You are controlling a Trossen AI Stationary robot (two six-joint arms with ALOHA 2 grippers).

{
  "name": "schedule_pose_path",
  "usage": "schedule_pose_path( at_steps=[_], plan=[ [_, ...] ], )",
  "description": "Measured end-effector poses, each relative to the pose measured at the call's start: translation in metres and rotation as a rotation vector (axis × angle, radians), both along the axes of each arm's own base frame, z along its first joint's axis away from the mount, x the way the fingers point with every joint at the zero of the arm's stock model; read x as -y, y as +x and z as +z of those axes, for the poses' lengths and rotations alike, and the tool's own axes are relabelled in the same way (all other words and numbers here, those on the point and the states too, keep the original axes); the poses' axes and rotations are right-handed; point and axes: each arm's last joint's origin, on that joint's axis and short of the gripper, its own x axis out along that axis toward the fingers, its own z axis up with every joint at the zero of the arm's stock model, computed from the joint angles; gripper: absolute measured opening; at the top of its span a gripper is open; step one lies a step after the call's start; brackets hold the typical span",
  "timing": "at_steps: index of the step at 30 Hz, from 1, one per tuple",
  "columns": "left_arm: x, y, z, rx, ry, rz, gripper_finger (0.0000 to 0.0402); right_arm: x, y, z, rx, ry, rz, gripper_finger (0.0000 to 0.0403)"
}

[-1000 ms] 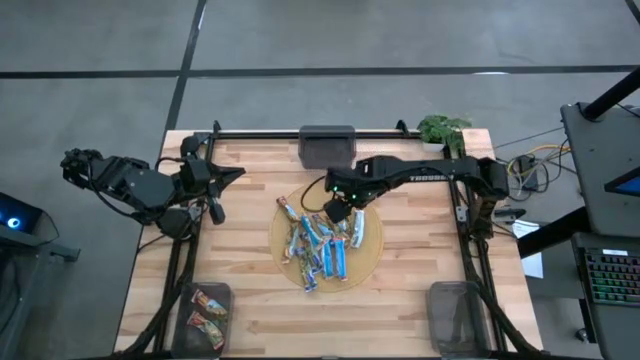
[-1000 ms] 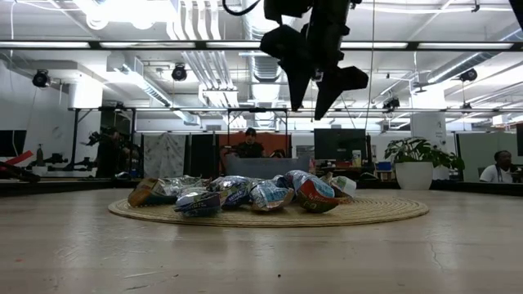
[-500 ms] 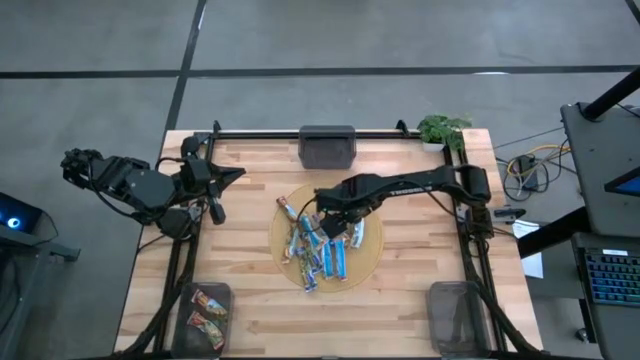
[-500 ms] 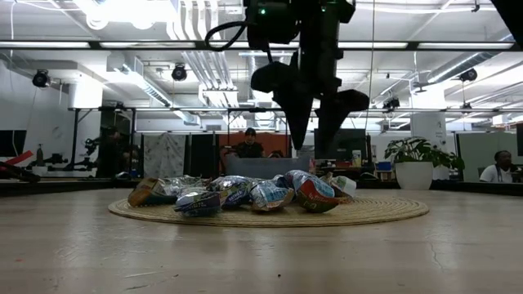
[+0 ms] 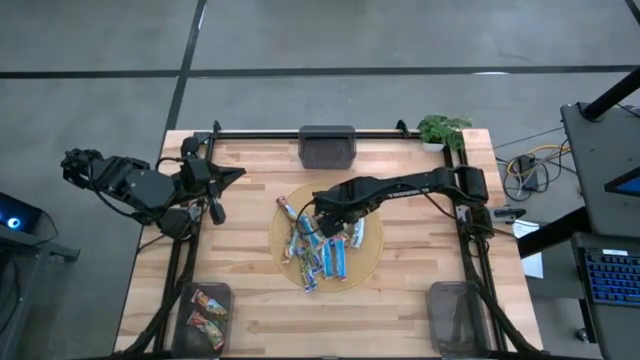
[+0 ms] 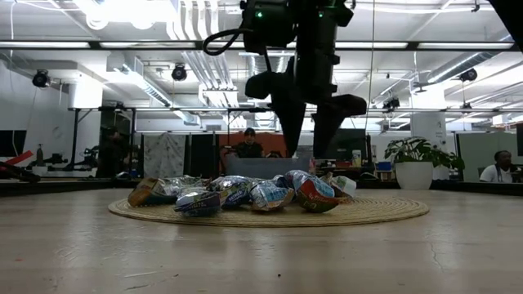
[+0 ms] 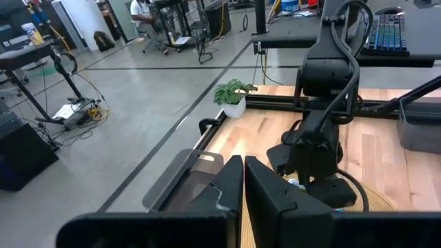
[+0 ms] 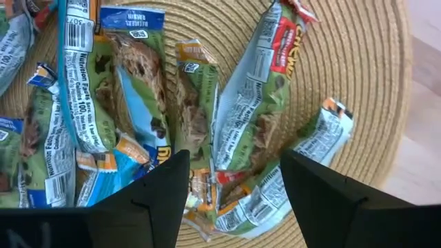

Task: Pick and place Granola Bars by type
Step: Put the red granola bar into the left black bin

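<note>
One bar [image 8: 256, 131] lies between the right gripper's [image 8: 234, 180] spread fingers; it should drop straight, then close. Left gripper [image 7: 244, 180] waits clenched.

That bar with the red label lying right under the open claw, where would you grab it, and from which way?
Probably across its narrow middle, from straight above. The red-label bar lies flat and long on the mat, so the right gripper, open above it, could close on its two long edges. Neighbouring bars press against one edge, so a finger may nudge them.
</note>
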Motion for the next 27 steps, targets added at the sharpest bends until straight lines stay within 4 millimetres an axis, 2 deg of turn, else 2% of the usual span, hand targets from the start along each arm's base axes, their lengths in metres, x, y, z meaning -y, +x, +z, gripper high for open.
schedule_pose_path(
  at_steps=[10, 27],
  plan=[
    [0.000, 0.000, 0.000, 0.002, -0.004, 0.001, 0.0000, 0.003, 0.009, -0.034, -0.074, 0.001, -0.020, 0.0219],
    [0.000, 0.000, 0.000, 0.002, -0.004, 0.001, 0.0000, 0.005, 0.012, -0.051, -0.110, 0.003, -0.021, 0.0210]
  ],
)
